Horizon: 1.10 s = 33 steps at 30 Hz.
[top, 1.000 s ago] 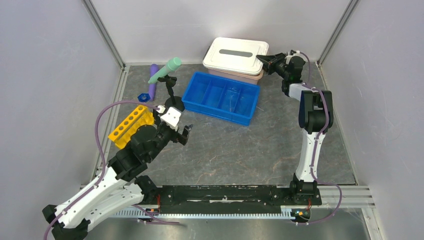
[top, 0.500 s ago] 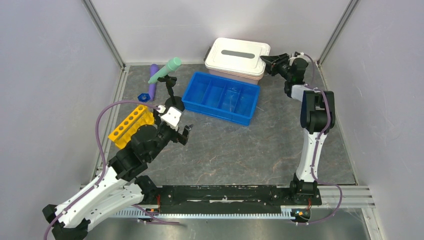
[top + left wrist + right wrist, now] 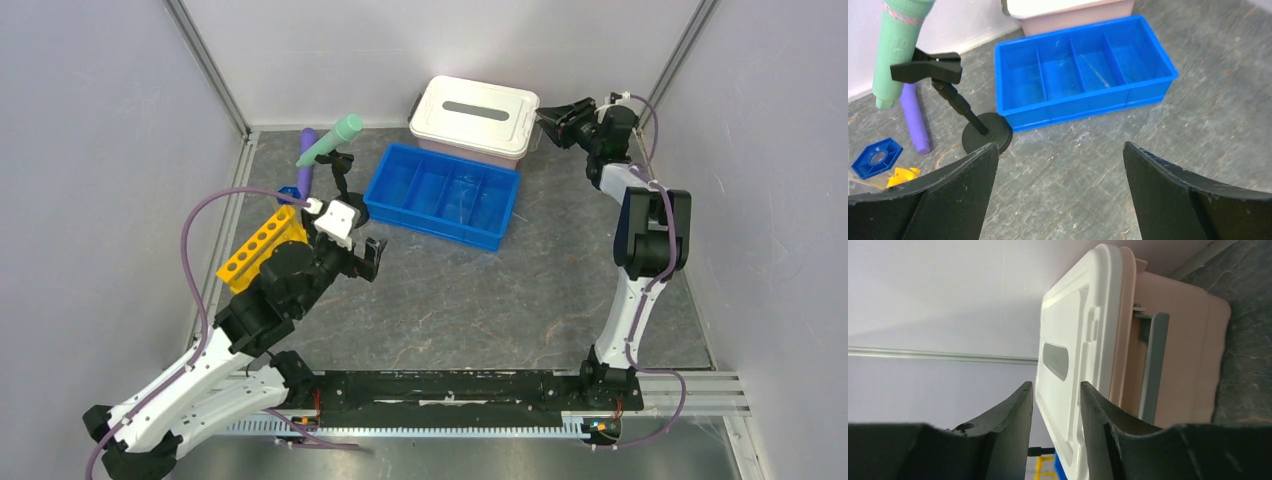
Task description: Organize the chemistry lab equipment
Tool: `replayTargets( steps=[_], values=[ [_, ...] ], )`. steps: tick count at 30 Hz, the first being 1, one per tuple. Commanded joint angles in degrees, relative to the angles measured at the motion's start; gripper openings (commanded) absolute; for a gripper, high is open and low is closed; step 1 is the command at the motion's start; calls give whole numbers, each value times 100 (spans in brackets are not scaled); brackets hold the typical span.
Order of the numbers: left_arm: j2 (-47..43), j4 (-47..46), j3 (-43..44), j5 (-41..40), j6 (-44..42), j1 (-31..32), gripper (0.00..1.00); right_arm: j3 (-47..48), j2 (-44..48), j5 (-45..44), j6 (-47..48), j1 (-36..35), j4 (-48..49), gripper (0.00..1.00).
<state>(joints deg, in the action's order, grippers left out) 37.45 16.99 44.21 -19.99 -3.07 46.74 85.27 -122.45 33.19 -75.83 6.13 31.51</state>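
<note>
While the left pincer (image 3: 1059, 150) hangs spread and empty, the black clamp stand (image 3: 983, 136) stands ahead to its left, far from the narrowly parted right pincer (image 3: 1054, 387).

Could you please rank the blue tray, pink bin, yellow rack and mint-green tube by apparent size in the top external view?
1. blue divided tray
2. pink bin with white lid, close behind
3. yellow tube rack, partly hidden by the left arm
4. mint-green tube
</note>
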Motion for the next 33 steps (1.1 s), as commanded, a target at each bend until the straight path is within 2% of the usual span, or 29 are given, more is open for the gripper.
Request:
replayTargets(
  steps=[1, 7, 10, 13, 16, 20, 24, 28, 33],
  values=[
    [192, -126, 667, 229, 736, 10, 100, 307, 760, -332, 1900, 46, -1532, 48],
    [1233, -320, 1601, 970, 988, 10, 100, 68, 1457, -1191, 3366, 29, -2625, 53],
    [2253, -87, 2372, 935, 972, 2, 100, -319, 1738, -1454, 3688, -40, -2483, 63],
    [3266, 158, 3248, 770, 976, 2, 100, -302, 1727, -1446, 3973, -77, -2592, 66],
    [4073, -225, 3682, 494, 1136, -7, 99, -290, 1757, -1439, 4211, -77, -2573, 72],
    [4981, -964, 4077, 499, 1345, -134, 98, -319, 1695, -1204, 4224, -88, -2233, 72],
    [6144, -1057, 4909, 625, 1765, -517, 93, -440, 1560, -851, 3877, -94, -1603, 73],
    [7104, -1357, 5525, 1178, 2192, -868, 87, -696, 1459, -860, 3568, -170, -1060, 73],
    [7906, -1611, 6137, 1694, 2055, -1015, 85, -575, 1235, -912, 3656, -322, -1008, 75]
  ],
)
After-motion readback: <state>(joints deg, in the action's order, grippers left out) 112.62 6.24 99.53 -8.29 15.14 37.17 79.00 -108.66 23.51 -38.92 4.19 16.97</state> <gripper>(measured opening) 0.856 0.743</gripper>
